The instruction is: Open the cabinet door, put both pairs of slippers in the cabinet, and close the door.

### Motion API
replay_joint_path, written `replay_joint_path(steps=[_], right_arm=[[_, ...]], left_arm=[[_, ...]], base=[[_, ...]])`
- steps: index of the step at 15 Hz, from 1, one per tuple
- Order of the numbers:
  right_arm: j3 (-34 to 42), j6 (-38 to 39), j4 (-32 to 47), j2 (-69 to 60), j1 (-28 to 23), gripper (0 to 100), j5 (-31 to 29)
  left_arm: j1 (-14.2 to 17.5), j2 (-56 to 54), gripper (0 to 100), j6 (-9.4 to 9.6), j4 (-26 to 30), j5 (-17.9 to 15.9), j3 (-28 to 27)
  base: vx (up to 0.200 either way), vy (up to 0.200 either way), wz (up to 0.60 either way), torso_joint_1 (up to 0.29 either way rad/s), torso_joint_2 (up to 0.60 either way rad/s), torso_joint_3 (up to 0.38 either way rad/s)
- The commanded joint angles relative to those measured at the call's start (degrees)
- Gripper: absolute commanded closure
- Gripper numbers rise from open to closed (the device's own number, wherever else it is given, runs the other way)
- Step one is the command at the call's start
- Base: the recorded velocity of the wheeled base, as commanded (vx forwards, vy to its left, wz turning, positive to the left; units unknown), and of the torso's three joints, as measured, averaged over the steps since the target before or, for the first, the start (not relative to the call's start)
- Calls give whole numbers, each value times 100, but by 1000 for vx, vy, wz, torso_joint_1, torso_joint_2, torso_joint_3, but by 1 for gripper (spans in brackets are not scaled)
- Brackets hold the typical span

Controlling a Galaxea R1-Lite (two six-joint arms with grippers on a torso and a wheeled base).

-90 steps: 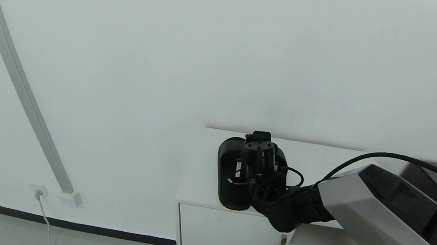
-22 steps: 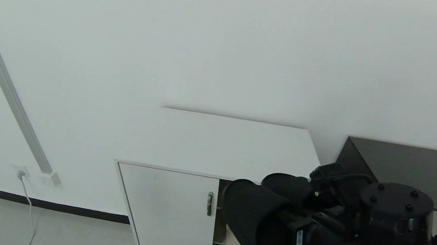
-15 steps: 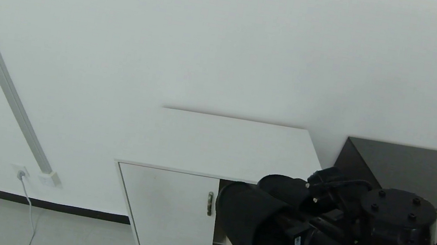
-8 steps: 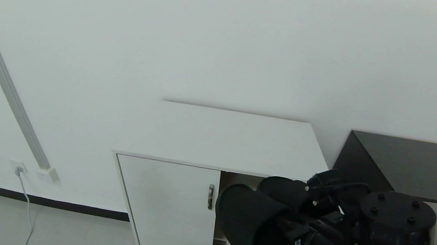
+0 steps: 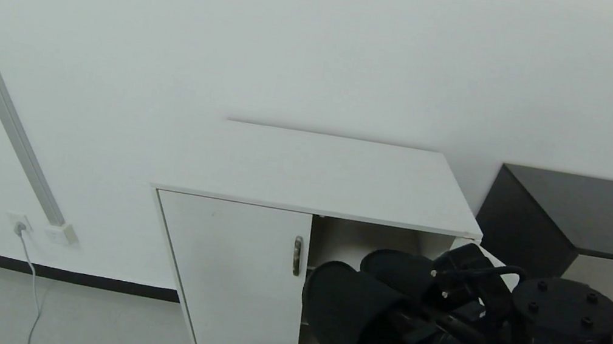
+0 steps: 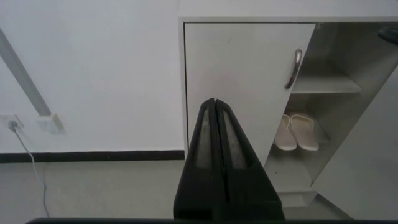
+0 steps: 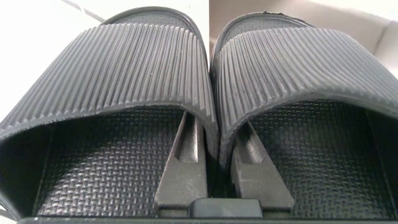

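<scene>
no legible text, numbers or signs

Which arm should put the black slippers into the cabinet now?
Right. The right gripper is shut on the black slippers in front of the cabinet's open side. The left gripper is shut, empty, farther back, facing the closed door.

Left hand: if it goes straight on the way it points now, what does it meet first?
The left hand lines up with the closed cabinet door, beside its handle, not the open side holding pale slippers. Likely first contact; depth unclear.
</scene>
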Motion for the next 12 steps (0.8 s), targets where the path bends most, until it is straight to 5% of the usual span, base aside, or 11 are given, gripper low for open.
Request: replay_joint_path(steps=[1,12], right_arm=[[17,2,-3,11,0,100,1],[96,2,-11,81,0,100,27]], left_arm=[[4,5,100,-1,0,1,0],[4,5,100,7,0,9,0]], base=[[0,0,0,-222,549,320],[0,0,0,-197,518,317]])
